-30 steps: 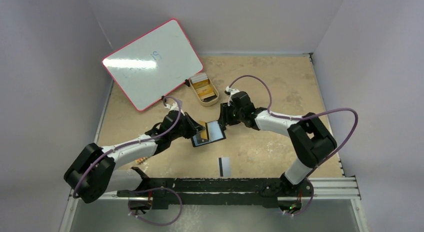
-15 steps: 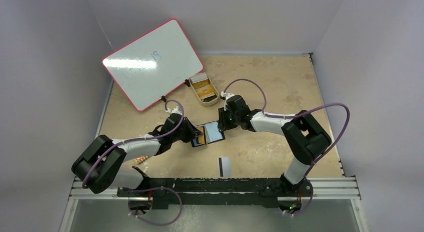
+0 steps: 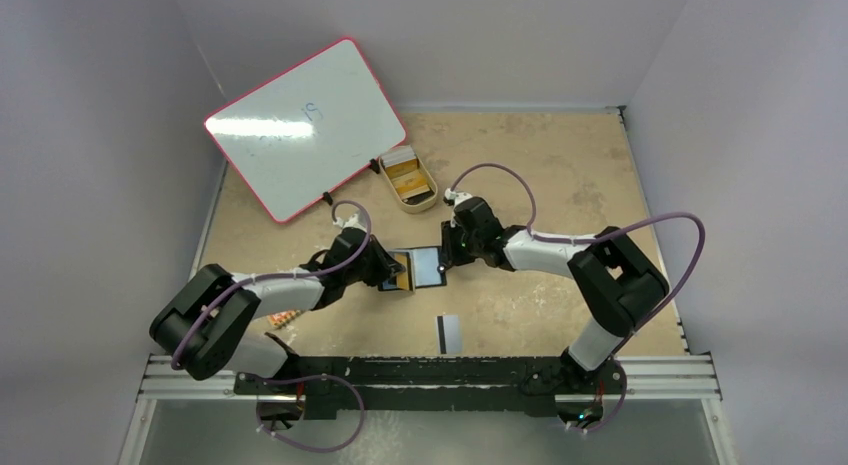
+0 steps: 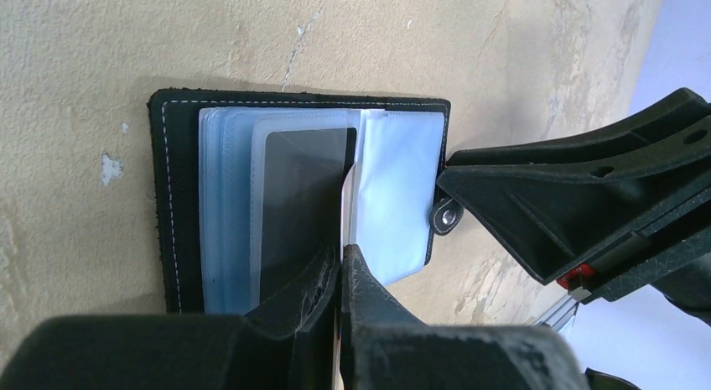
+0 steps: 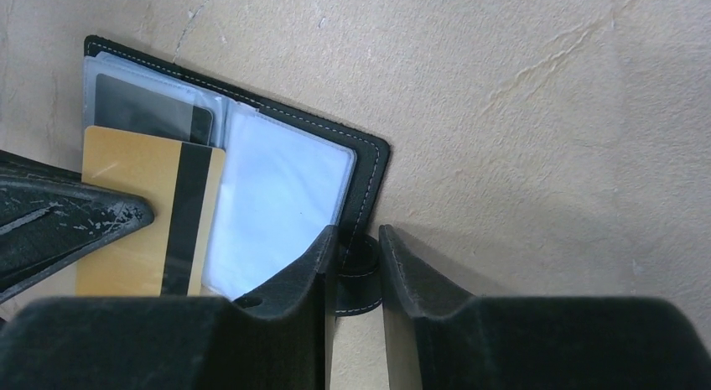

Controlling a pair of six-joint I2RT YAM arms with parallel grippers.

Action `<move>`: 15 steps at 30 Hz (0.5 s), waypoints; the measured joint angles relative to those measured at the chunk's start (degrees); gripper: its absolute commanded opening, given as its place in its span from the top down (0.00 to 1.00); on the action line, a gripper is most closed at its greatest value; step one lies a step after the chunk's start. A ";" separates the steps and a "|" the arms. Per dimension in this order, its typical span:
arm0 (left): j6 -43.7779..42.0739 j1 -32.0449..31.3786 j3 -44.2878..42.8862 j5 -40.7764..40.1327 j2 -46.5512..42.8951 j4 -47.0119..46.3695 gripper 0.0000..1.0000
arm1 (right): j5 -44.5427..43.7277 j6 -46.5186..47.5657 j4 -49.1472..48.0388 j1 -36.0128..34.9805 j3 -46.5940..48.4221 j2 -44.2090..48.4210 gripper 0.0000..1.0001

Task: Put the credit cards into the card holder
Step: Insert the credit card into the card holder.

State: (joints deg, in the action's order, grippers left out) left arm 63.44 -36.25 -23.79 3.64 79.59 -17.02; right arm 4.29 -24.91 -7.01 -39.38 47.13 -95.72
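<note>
**Feeding a gold card into the open card holder**

The left gripper [image 4: 339, 260] is clenched on the gold card [image 5: 134, 231]. Its own camera catches the card only edge-on. The right wrist view shows the card's face and black stripe lying over the left pockets of the card holder [image 5: 370, 155]. The right gripper [image 5: 358, 239] straddles the holder's snap tab [image 5: 356, 273]; whether its pads press the tab cannot be told. Since a second ago those jaws have narrowed and the holder lies squarer. One clear pocket holds a dark card [image 4: 306, 197]. From overhead, a striped card [image 3: 449, 332] lies loose nearby, and the tan tray [image 3: 420, 203] holds pale and orange pieces.
</note>
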 measured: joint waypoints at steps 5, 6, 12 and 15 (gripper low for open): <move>-0.09 0.20 0.04 0.66 1.79 -3.02 1.00 | -0.22 -0.52 -0.33 0.00 -0.55 0.33 0.75; -0.20 0.24 0.04 0.81 1.95 -3.45 1.00 | -0.26 -0.57 -0.33 0.00 -0.55 0.33 0.75; -1.77 0.24 0.07 1.84 2.34 -4.74 1.00 | -0.31 -0.61 -0.35 0.00 -0.55 0.33 0.75; -2.21 0.42 0.07 2.21 3.23 -5.35 1.00 | -0.35 -0.61 -0.35 0.00 -0.55 0.33 0.75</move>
State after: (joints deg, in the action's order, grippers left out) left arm 61.23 -35.83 -23.73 5.85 82.83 -22.37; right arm 3.95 -25.52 -7.35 -39.38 46.59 -95.39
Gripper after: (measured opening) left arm 0.009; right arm 0.252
